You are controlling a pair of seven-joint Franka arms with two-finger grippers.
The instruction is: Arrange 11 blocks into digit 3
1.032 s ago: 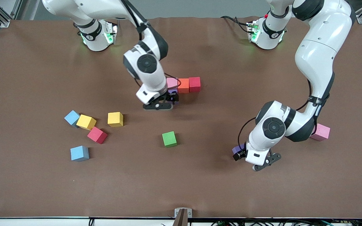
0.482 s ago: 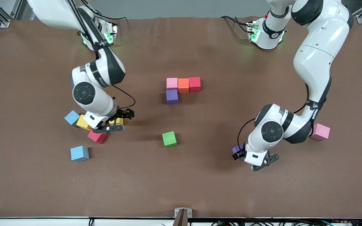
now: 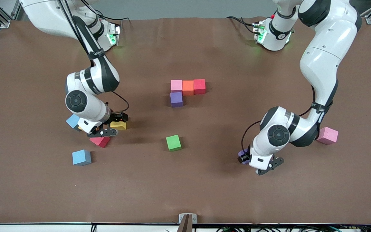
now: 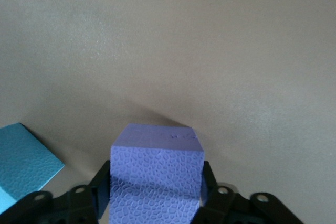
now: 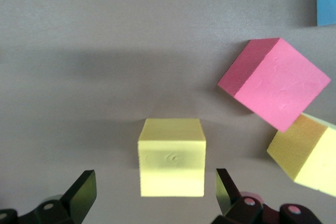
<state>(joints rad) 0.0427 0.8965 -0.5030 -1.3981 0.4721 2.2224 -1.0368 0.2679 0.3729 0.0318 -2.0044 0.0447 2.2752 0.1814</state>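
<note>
The digit 3 stands as a row of pink (image 3: 176,85), orange (image 3: 188,87) and red (image 3: 199,86) blocks, with a purple block (image 3: 176,99) touching the pink one on the side nearer the front camera. My right gripper (image 3: 116,123) is open, above a yellow block (image 3: 119,125), which also shows in the right wrist view (image 5: 171,156) between the fingers (image 5: 84,190). My left gripper (image 3: 242,158) is closing on a second purple block (image 4: 156,177) low at the table. The green block (image 3: 173,142) lies loose between the arms.
Beside the yellow block lie a red-pink block (image 3: 100,141) (image 5: 274,82), a second yellow block (image 5: 307,153) and a light blue block (image 3: 72,120). Another light blue block (image 3: 81,157) lies nearer the front camera. A pink block (image 3: 328,135) lies by the left arm's elbow.
My right gripper left the purple block beside the pink one and swung to the right arm's end, coming down open above the yellow block. My left gripper came down around its purple block.
</note>
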